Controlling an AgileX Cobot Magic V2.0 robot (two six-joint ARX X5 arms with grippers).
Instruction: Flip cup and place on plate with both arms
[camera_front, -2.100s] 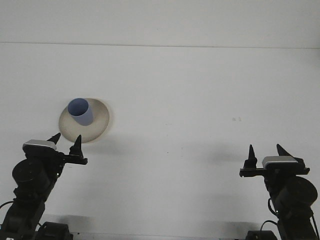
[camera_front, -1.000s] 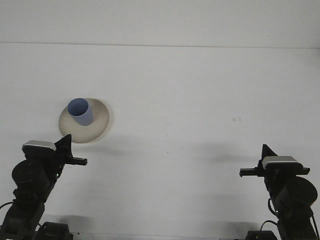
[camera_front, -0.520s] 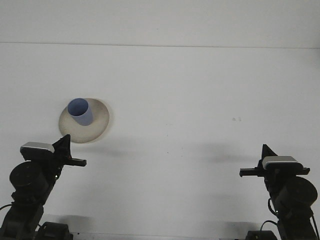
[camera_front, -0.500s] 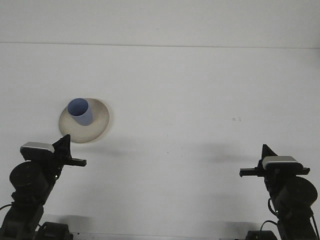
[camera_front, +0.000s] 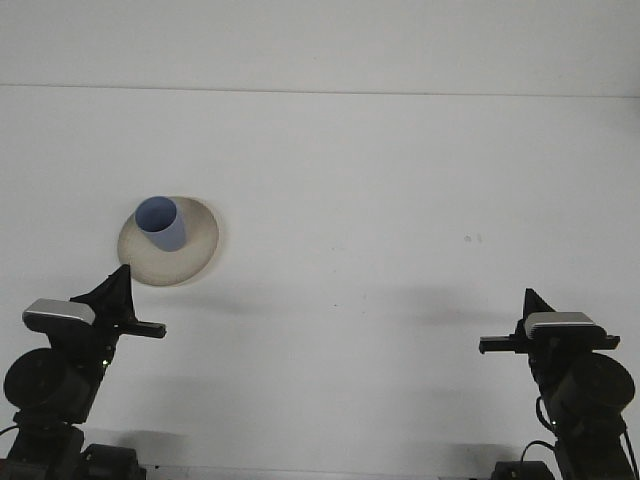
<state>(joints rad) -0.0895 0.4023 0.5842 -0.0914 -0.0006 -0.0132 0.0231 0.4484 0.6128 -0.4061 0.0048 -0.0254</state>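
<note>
Your blue cup (camera_front: 161, 222) stands mouth-up on the beige plate (camera_front: 198, 243), left of centre on the white table (camera_front: 400, 200), so the placing looks done; next you only need to park both arms. The left tool (camera_front: 118, 287) and right tool (camera_front: 528, 301) sit pinched closed, empty, their arm bases cut off below.

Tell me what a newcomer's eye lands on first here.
A blue cup stands mouth-up on a beige plate, left of centre on the white table. The left gripper sits just below the plate, jaws shut, and the right gripper waits at the lower right corner.
</note>
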